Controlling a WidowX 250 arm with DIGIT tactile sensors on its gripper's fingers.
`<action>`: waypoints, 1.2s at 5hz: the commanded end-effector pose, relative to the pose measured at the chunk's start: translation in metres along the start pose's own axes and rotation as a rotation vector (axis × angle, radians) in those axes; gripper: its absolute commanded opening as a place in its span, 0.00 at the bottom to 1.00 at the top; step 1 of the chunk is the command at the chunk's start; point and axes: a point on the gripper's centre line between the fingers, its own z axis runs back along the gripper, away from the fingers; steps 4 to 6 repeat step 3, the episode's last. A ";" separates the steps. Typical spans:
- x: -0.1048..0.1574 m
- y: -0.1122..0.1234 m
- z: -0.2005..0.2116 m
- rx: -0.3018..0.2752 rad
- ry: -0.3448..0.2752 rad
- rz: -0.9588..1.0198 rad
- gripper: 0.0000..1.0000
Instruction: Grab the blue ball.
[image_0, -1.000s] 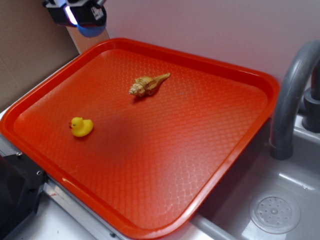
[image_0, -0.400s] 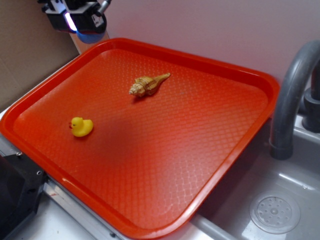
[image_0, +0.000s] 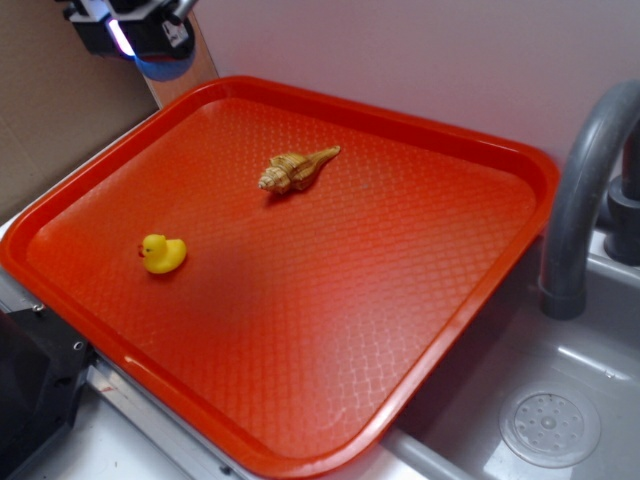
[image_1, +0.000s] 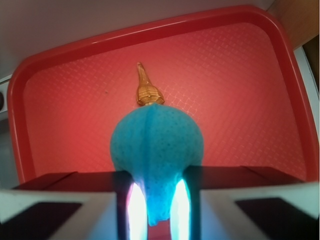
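The blue ball (image_1: 156, 150) is pinched in the end effector (image_1: 156, 205), squeezed so that its lower part narrows to a stalk between the two fingers while the rest bulges out beyond them. In the wrist view its speckled blue surface fills the centre of the picture, lit by a white glow on either side. In the exterior view only a blue sliver (image_0: 163, 67) shows beneath the dark end effector (image_0: 140, 35), at the top left corner of the picture.

Compared with a second ago, the end effector has drifted left, now partly cut off by the top edge and hanging just outside the far left corner of the red tray (image_0: 420, 130). The ball has travelled with it and sits clear of the tray, so the grab looks complete and secure.

On the tray, a golden spiral seashell (image_0: 295, 168) lies near the far middle, and a small yellow toy duck (image_0: 162, 253) sits towards the left side, well apart from the shell. Neither has moved. To the right of the tray stand a grey curved faucet (image_0: 585, 190) and a grey sink with a round drain (image_0: 550, 428).
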 end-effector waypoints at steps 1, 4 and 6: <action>0.000 -0.002 0.015 -0.009 -0.033 0.035 0.00; 0.003 -0.004 0.012 0.005 -0.050 0.062 0.00; 0.003 -0.004 0.012 0.005 -0.050 0.062 0.00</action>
